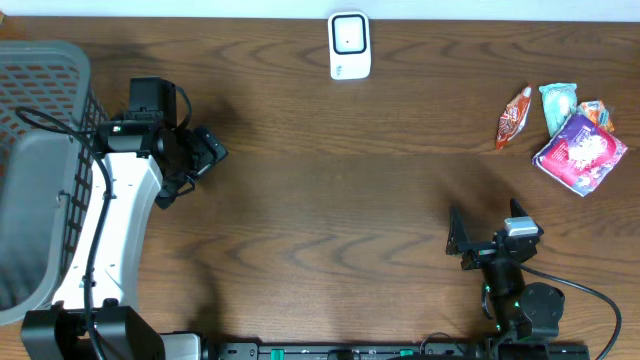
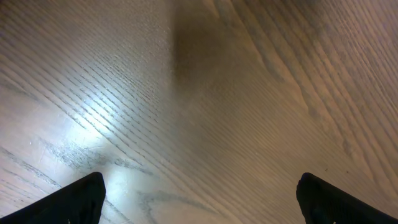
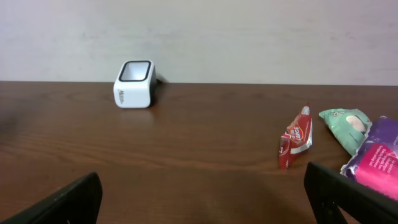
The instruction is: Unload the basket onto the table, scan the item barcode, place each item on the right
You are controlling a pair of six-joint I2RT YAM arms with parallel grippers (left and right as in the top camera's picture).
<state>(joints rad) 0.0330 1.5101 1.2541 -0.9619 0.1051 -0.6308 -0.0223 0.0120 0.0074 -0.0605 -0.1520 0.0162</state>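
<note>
1. Judging by how things lie, the task has not started: no item is lifted and none is near the scanner [image 1: 349, 45].
2. The items sit in a small cluster at the far right of the table [image 1: 330, 200]. A red sachet [image 1: 514, 117] stands just beside a green packet [image 1: 560, 101], and a purple packet [image 1: 580, 152] sits nearest the robot. The purple and green ones look to be touching.
3. The scanner stands at the middle of the far edge, well apart from the cluster.
4. Everything is still left to do: pick one item, carry it to the scanner and show its barcode.
5. The right gripper [image 1: 456, 240] hangs low over the near right of the table. Its fingers are spread wide and hold nothing. It points toward the far edge, so its camera sees the scanner on the left and the packets on the right.
6. The left gripper [image 1: 200, 160] sits near the basket [image 1: 40, 100], tilted down at bare wood. Its fingers are also spread wide, with nothing between them.
</note>
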